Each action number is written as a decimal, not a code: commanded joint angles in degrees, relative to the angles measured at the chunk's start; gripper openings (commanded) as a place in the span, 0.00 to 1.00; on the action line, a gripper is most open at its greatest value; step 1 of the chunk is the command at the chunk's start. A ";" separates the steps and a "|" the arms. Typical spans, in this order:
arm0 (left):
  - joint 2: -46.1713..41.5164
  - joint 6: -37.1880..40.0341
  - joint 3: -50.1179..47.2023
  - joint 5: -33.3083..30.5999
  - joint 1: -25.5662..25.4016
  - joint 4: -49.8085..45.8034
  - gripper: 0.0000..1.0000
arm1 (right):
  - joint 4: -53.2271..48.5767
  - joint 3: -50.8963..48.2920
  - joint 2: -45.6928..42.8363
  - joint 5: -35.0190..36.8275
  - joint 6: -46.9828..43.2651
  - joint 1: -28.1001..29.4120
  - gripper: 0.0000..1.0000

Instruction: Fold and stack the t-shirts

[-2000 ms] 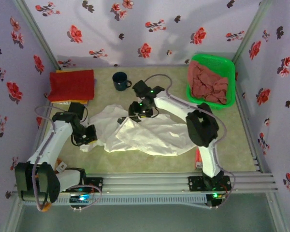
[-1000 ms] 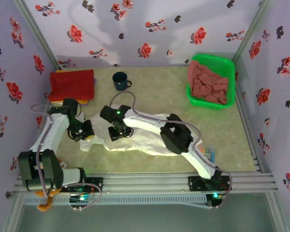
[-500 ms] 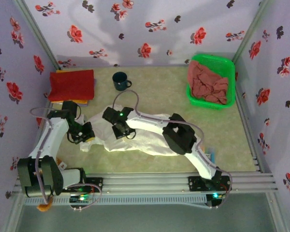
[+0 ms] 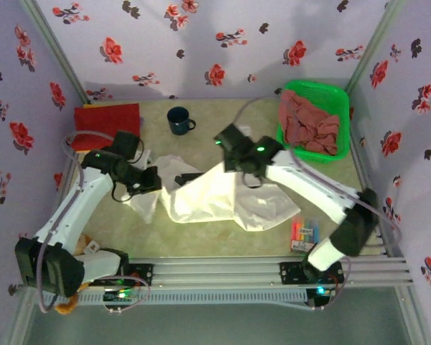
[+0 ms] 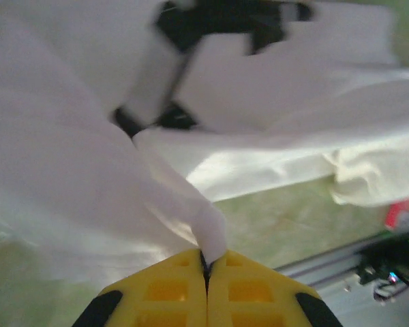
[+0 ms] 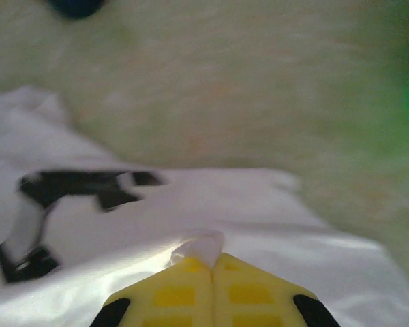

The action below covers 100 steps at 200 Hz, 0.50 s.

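Two pincers [image 5: 206,259] [image 6: 212,261] pinch the white t-shirt [image 4: 208,200]

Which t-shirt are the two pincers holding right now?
The white t-shirt with black marks, pinched by left pincer and right pincer mid-table. The red one lies folded far left; the pink ones sit in the green basket.

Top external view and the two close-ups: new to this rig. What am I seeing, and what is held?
Two robot arms stand at the table's near edge; the wide picture looks down on them. Each close-up comes from a wrist camera, yellow fingers at its bottom. The left end effector and the right end effector are each shut on a pinch of the white t-shirt. Also on the table: a red shirt, a dark mug, a green basket of pink shirts.
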 commanded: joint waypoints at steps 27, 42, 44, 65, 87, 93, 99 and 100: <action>7.98 -3.42 -3.22 -2.97 -7.57 1.82 0.00 | -4.88 -15.58 -20.12 3.20 0.93 -12.22 0.00; 9.91 -3.52 -3.76 -3.92 -9.58 3.34 0.00 | -5.36 -18.31 -21.89 1.79 0.88 -14.53 0.00; 10.10 -3.56 -3.69 -3.88 -9.84 3.55 0.00 | -5.36 -18.54 -22.11 1.62 0.82 -14.72 0.00; 13.03 -3.36 -0.23 -3.91 -12.98 4.65 0.00 | -4.41 -20.64 -23.05 0.56 0.88 -15.55 0.00; 20.28 -1.42 7.85 -4.55 -15.19 4.32 0.00 | -2.86 -22.06 -22.77 -0.21 0.54 -16.72 0.00; 23.25 -0.34 10.77 -4.60 -15.77 3.67 0.00 | -2.45 -22.50 -22.67 -0.46 0.41 -17.14 0.00; 26.44 0.80 13.99 -4.76 -16.27 2.70 0.00 | -2.06 -22.86 -22.49 -0.84 0.28 -17.56 0.00; 27.04 0.99 14.52 -4.78 -16.33 2.52 0.00 | -2.04 -22.94 -22.48 -0.89 0.23 -17.61 0.00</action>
